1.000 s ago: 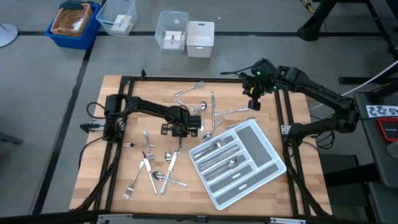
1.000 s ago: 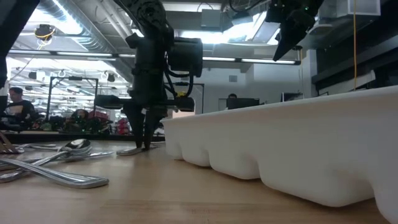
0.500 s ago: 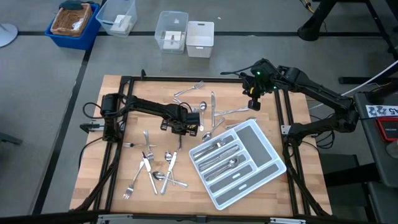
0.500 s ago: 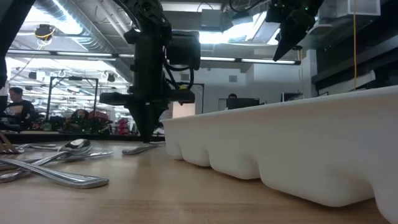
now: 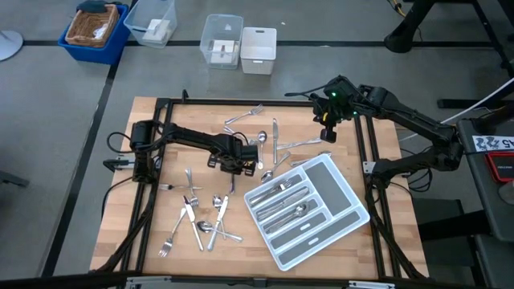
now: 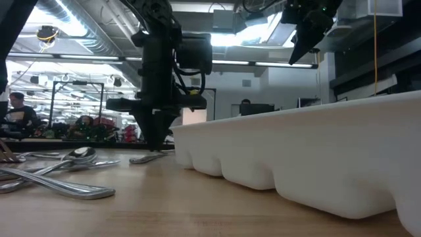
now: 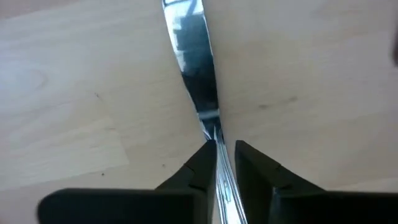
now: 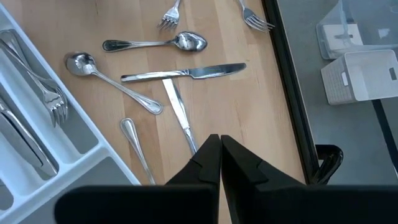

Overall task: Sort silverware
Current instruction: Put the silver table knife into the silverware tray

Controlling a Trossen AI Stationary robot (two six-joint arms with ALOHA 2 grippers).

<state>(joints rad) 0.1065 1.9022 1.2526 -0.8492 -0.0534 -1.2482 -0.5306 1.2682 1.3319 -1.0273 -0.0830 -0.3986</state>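
No text, label or number can be read anywhere.

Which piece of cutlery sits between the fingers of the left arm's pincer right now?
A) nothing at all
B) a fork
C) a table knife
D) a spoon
C: in the left wrist view, the handle of a table knife runs between the fingers of the left pincer, its flat blade lying on the wooden table ahead.

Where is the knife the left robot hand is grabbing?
The knife lies on the wooden table, mid-table in the high view, between the left gripper fingers, just left of the tray.
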